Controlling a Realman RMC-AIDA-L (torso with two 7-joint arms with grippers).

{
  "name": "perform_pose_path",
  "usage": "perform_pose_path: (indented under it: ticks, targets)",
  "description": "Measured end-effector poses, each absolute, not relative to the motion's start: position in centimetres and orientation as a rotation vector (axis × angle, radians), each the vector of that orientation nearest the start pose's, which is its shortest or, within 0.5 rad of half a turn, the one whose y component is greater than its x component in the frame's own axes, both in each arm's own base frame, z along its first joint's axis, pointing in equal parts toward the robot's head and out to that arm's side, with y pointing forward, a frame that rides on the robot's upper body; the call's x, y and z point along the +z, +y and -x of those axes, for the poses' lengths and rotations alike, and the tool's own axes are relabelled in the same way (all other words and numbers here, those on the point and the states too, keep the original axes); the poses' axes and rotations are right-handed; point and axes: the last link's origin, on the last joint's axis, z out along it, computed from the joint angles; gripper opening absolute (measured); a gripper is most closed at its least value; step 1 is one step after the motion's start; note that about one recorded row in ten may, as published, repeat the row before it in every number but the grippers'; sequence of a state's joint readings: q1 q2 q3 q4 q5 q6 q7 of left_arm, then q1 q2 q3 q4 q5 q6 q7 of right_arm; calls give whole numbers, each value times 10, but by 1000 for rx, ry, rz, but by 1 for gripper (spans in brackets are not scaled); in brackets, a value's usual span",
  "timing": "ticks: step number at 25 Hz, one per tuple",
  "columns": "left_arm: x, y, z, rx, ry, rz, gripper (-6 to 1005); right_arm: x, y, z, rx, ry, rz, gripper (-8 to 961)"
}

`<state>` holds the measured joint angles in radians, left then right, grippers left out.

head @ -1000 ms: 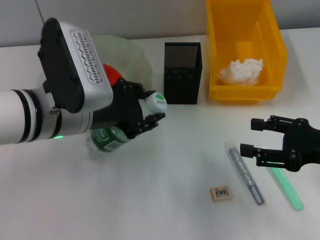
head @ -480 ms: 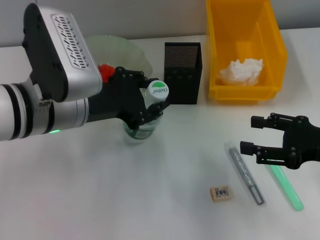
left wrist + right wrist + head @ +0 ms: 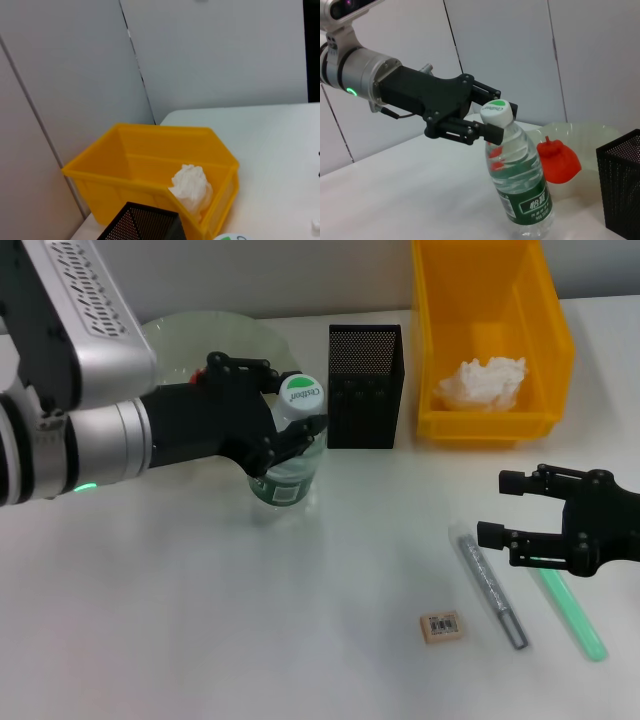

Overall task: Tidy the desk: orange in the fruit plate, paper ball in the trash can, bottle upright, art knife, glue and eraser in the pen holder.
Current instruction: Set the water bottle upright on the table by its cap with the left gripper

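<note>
1. The left gripper [image 3: 290, 430] has its black fingers pinched on the neck of the bottle [image 3: 288, 465], just under the white-and-green cap; the bottle's base is on the desk [image 3: 200, 620], leaning a little, just in front of the fruit plate [image 3: 190, 335] and near the pen holder [image 3: 366, 385].
2. The right wrist view gives the side-on look the head view lacks — the bottle [image 3: 517, 187] tilts toward the left gripper [image 3: 487, 120], and the orange [image 3: 559, 161] sits in the fruit plate [image 3: 590, 132] behind it; from the head camera the orange is hidden by the arm.
3. The left wrist view shows no fingers, only the trash can [image 3: 150, 175] with the paper ball [image 3: 191, 185] inside and a corner of the pen holder [image 3: 142, 225].
4. The right gripper [image 3: 512, 510] hovers spread wide at the desk's right side, just over the green stick [image 3: 570, 615]; the grey art knife [image 3: 490, 585] lies beside it, the eraser [image 3: 442, 626] near the front edge.
5. Open desk runs wide across the left and front — bare between bottle and eraser.
</note>
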<state>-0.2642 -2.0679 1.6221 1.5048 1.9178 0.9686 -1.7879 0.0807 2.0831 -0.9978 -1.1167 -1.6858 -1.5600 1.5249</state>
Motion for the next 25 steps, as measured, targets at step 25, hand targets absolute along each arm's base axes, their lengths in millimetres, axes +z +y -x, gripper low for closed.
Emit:
perform_pose_path:
  ticks: [25]
  targets:
    - [-1,340,164,-472,-333,2602,475,41,259,-285,700,654,2588,784]
